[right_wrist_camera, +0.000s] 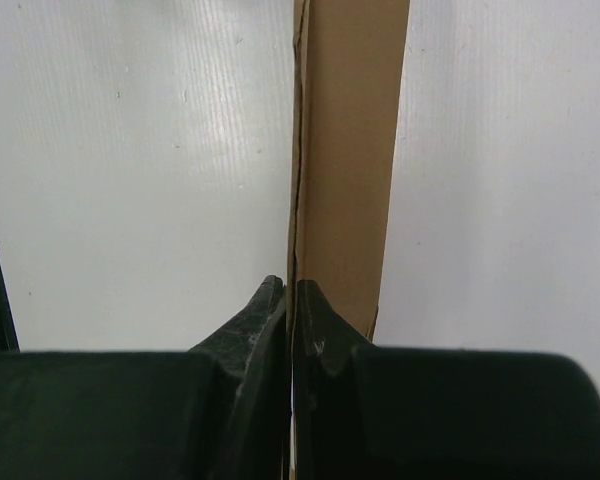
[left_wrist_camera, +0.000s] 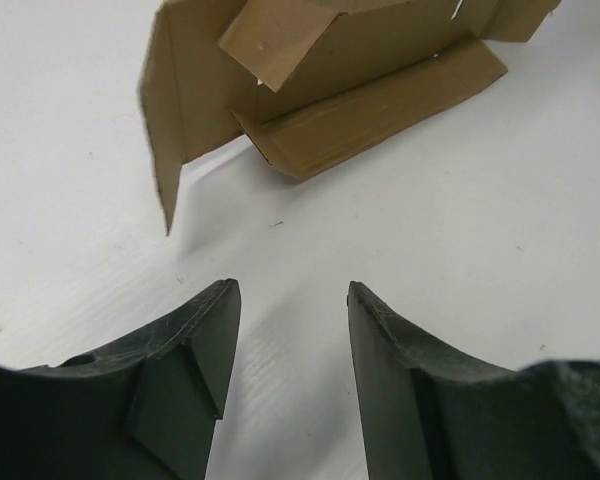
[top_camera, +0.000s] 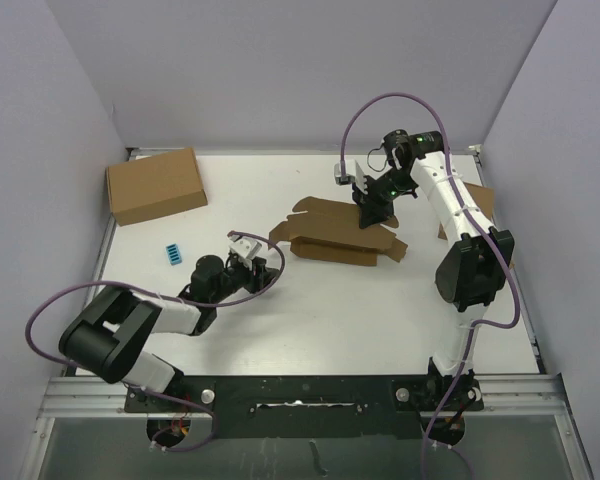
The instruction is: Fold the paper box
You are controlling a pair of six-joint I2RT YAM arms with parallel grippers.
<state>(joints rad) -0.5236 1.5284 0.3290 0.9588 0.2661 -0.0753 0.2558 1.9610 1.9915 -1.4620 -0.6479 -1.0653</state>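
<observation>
paper box [top_camera: 332, 246] flap pinched in right tool [right_wrist_camera: 290, 300], left tool [left_wrist_camera: 290, 300] spread nearby.

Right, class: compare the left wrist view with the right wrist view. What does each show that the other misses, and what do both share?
Left wrist only: the left gripper open over bare table, with the box ahead of it, half-folded, flaps raised, untouched by these fingers. Right wrist only: the right gripper shut on the thin edge of a box panel, seen close up. Both: brown box cardboard and the white table.
</observation>
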